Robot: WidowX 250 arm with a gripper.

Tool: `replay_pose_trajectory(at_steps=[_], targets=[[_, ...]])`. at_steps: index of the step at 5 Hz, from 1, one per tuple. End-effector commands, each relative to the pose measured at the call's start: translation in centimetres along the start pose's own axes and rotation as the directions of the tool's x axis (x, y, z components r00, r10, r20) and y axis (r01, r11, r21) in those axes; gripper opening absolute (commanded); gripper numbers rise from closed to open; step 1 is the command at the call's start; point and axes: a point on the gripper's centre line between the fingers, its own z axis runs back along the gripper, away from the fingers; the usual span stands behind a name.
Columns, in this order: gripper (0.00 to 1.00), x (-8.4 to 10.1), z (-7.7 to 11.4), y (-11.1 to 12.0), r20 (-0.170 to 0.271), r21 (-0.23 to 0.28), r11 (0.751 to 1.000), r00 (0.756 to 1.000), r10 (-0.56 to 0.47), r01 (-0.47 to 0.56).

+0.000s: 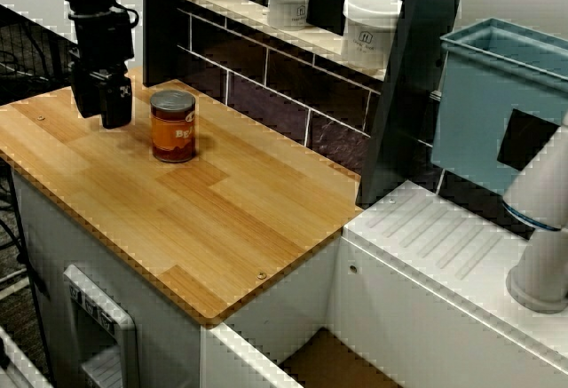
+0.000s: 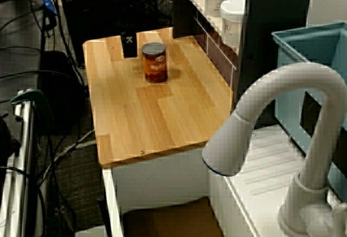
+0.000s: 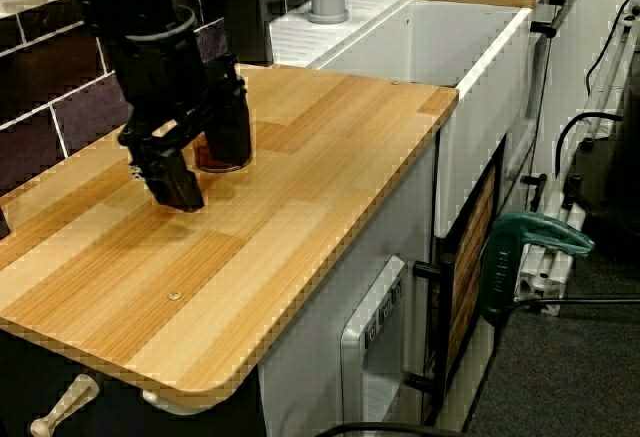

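Here, the gripper (image 1: 102, 104) hovers low beside the can (image 1: 173, 126).
Its jaws look parted and hold nothing; the can stands upright on the wooden counter (image 1: 231, 219), just beside them. Gripping would mean straddling it first.

We record the can (image 1: 173, 126) as orange-brown with pale lettering on its label and a dull silver lid. The gripper (image 1: 100, 108) is black throughout. The counter (image 1: 231, 219) shows honey-coloured wood grain in staggered planks, with lighter and darker strips alternating. The tiles (image 1: 266, 95) behind it are dark purplish-brown, laid in a brick pattern with pale grout. We note white jars (image 1: 371, 31), each bearing a small grey mark, on a cream shelf (image 1: 240, 11). The bin (image 1: 497, 113) is dusty blue with a black square on its face. The tap (image 2: 282, 101) and the sink (image 1: 444, 246) are white, and the sink's draining surface is ribbed. The clamp (image 3: 530, 242) is green.
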Motion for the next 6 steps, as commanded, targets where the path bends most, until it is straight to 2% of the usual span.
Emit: replay_pose_trajectory(at_steps=[1, 3, 5, 6], targets=[[1.0, 1.5, 2.6, 1.4, 0.096, 0.068, 0.997, 0.995, 0.033, -0.039], [1.0, 3.8, 1.6, 1.6, 0.143, 0.074, 0.993, 0.987, 0.076, -0.087], [1.0, 5.3, 1.2, 1.3, 0.13, 0.065, 0.991, 0.986, 0.106, -0.115], [1.0, 5.0, 1.3, 0.5, 0.121, 0.044, 0.993, 0.988, 0.1, -0.106]])
